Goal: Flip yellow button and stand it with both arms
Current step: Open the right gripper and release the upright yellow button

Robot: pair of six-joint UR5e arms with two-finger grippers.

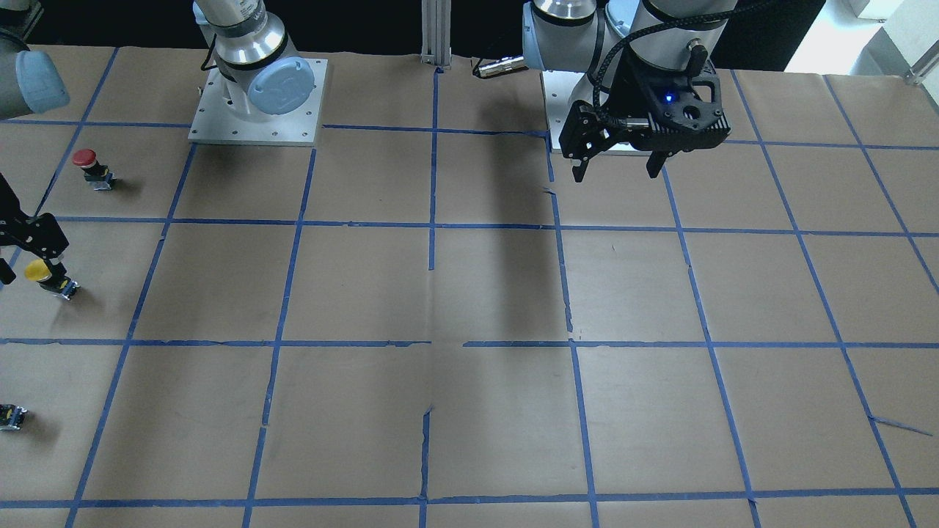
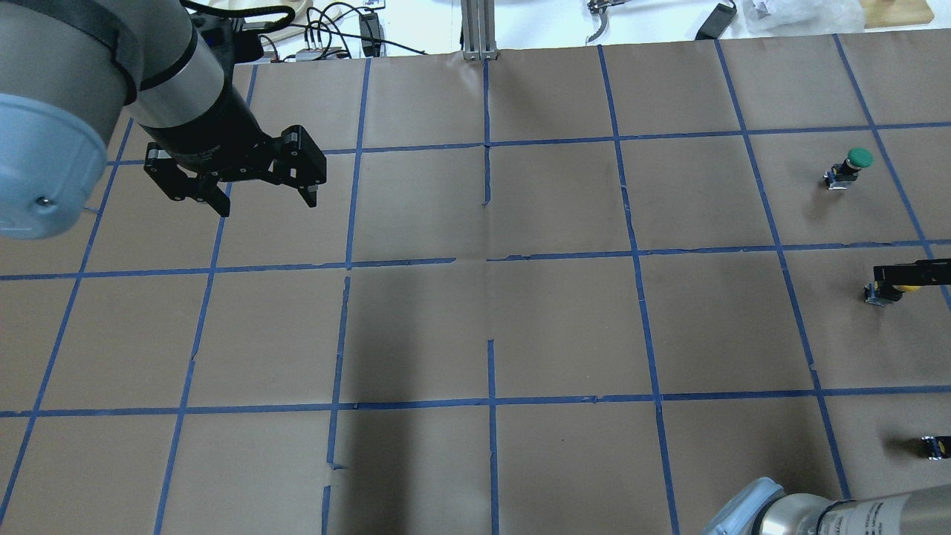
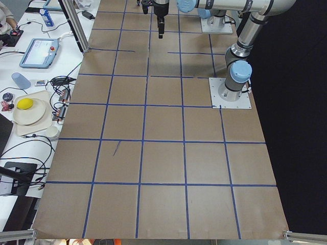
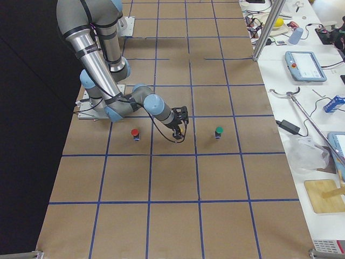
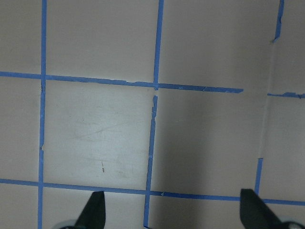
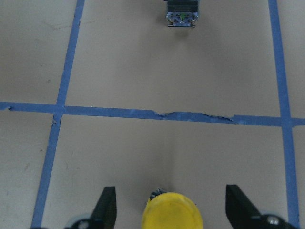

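Between the right end effector's (image 6: 170,198) spread fingers (image 6: 106,207) sits the yellow button (image 6: 171,218).

Even light from above falls on the brown paper (image 1: 367,286) — a broad soft shadow darkens its middle. Wrist views are soft; the yellow button (image 6: 171,212) at the near edge is blurred. The white side bench (image 4: 329,91) looks washed out.
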